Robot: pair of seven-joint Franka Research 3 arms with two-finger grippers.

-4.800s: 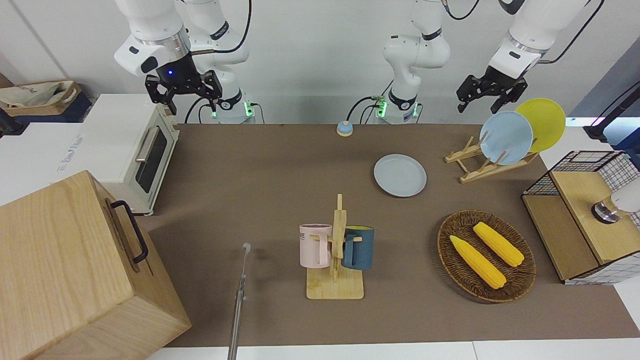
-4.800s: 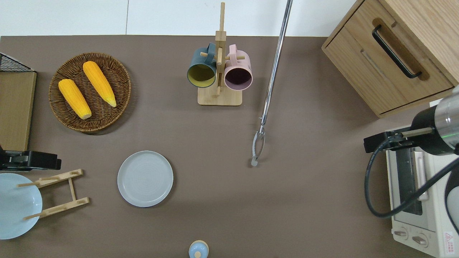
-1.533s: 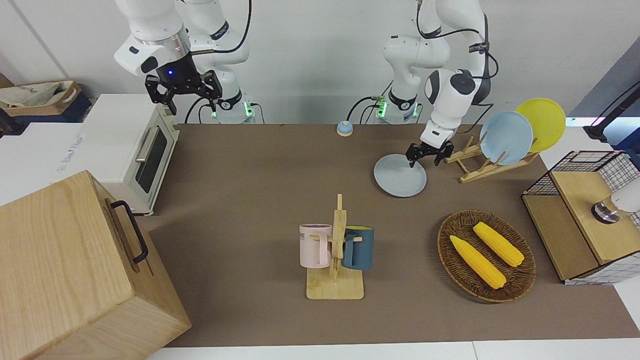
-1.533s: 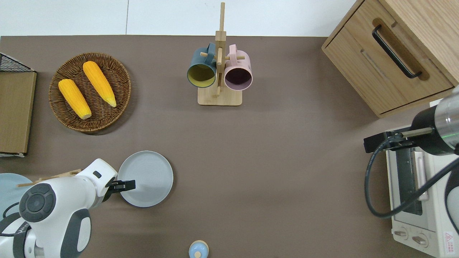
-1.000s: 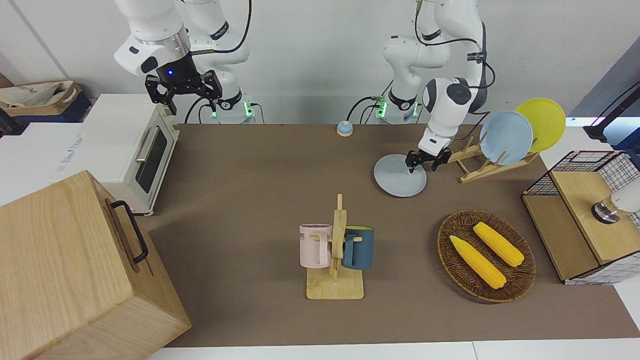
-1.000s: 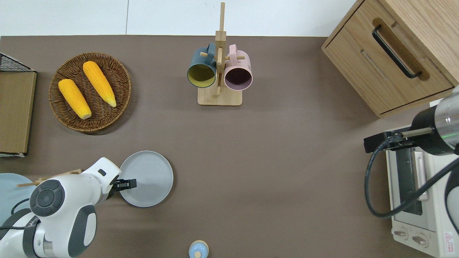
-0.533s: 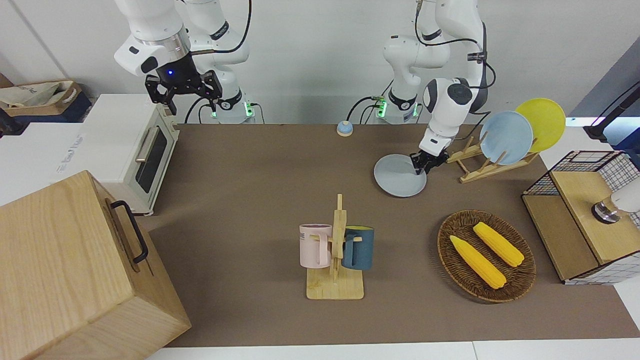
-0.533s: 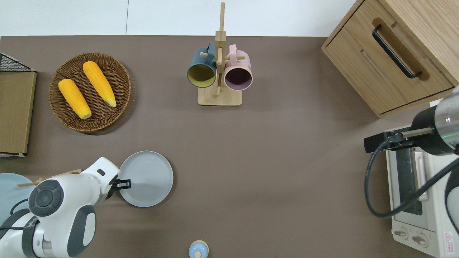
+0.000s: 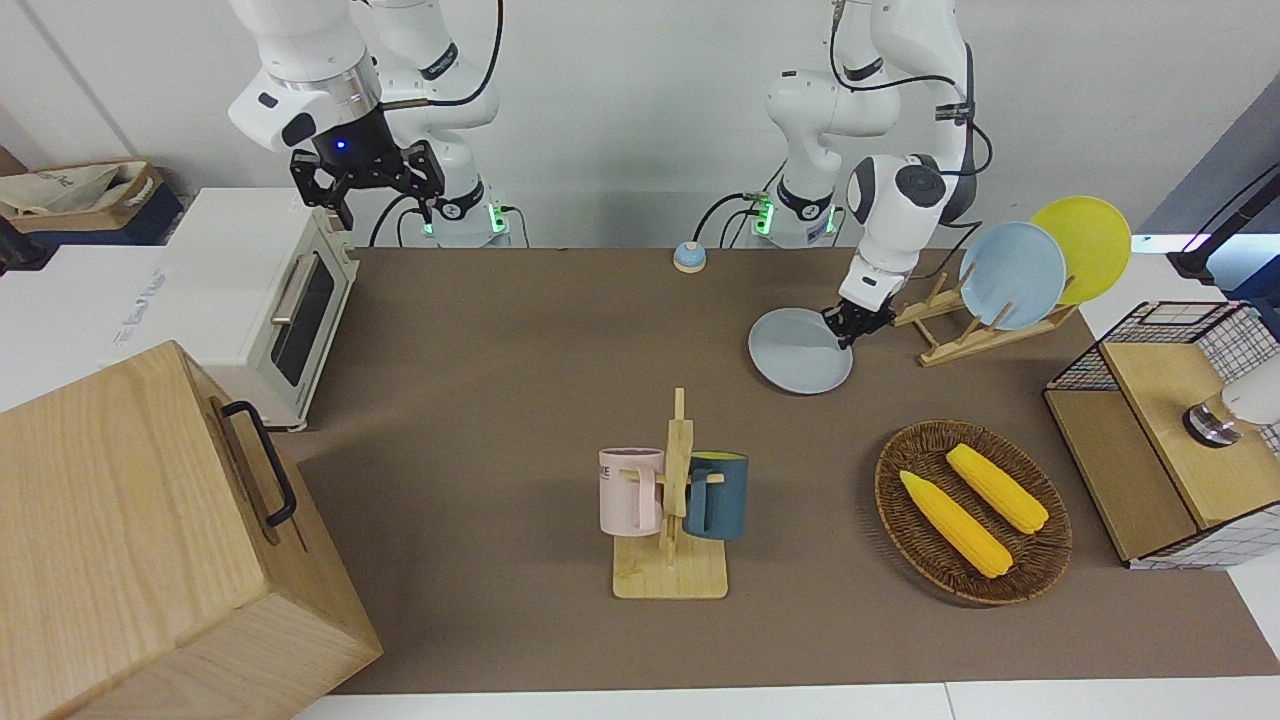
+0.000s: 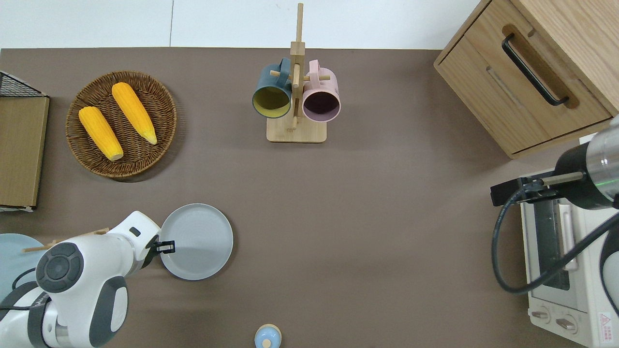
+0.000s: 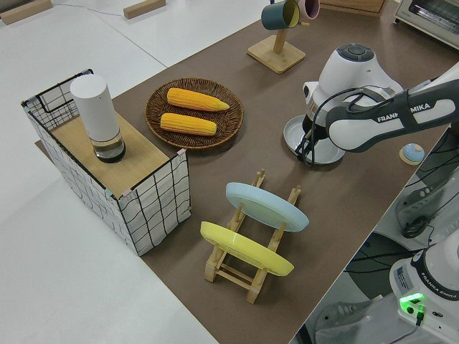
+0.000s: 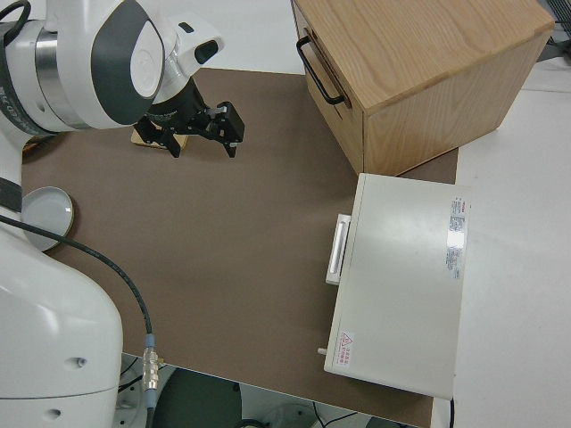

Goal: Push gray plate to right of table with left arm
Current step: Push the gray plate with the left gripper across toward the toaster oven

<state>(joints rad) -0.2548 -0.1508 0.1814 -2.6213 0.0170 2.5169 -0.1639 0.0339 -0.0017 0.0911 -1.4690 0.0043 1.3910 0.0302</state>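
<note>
The gray plate [image 9: 798, 352] [image 10: 198, 237] [image 11: 324, 152] lies flat on the brown table [image 10: 387, 241], toward the left arm's end and near the robots. My left gripper [image 9: 848, 328] [image 10: 168, 246] is down at the plate's edge on the dish-rack side, fingers shut with nothing between them, the tip just inside the rim. In the left side view the arm's wrist covers part of the plate. The right gripper [image 9: 368, 185] [image 12: 202, 132] is parked and open.
A wooden dish rack [image 9: 955, 325] with a sky-blue plate [image 9: 1012, 275] and a yellow plate [image 9: 1085, 245] stands beside the left gripper. A wicker basket [image 10: 159, 108] with corn, a mug stand [image 10: 296, 130], a small bell [image 10: 267, 336], a toaster oven [image 9: 270, 300] and a wooden cabinet [image 9: 150, 540] are also on the table.
The left gripper's fingers have closed and its tip has drawn back toward the plate's rim. The plate has barely shifted. The right arm has stayed still.
</note>
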